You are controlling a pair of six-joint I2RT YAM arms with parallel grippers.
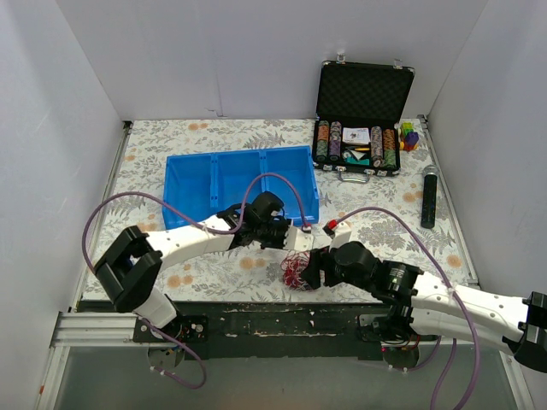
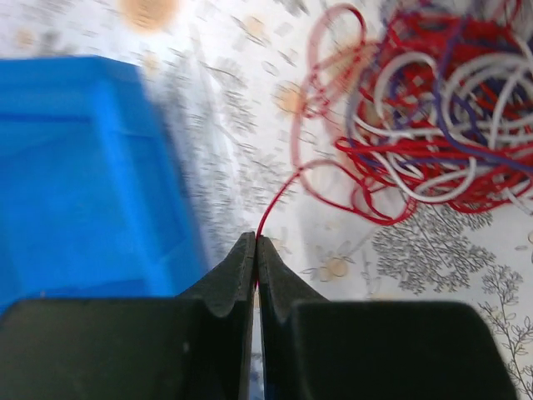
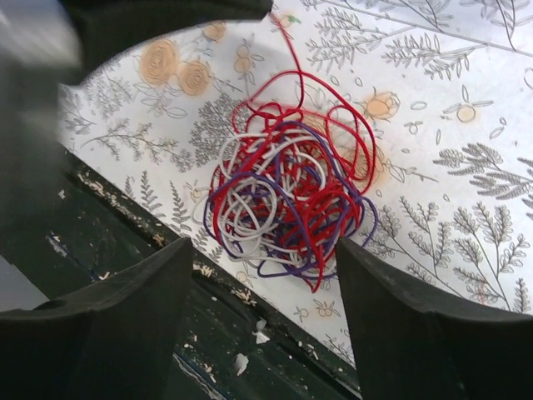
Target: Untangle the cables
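Note:
The cables lie in a tangled ball of red, white and purple wires near the table's front edge. The ball also shows in the left wrist view and in the right wrist view. My left gripper is shut on a single red cable that runs from the ball to its fingertips; in the top view it sits just behind the ball. My right gripper is open and empty, its fingers straddling the near side of the ball; in the top view it is right of the ball.
A blue three-compartment bin stands behind the left gripper and fills the left of the left wrist view. An open case of poker chips and a black microphone are at the back right. The table's dark front rail is just below the ball.

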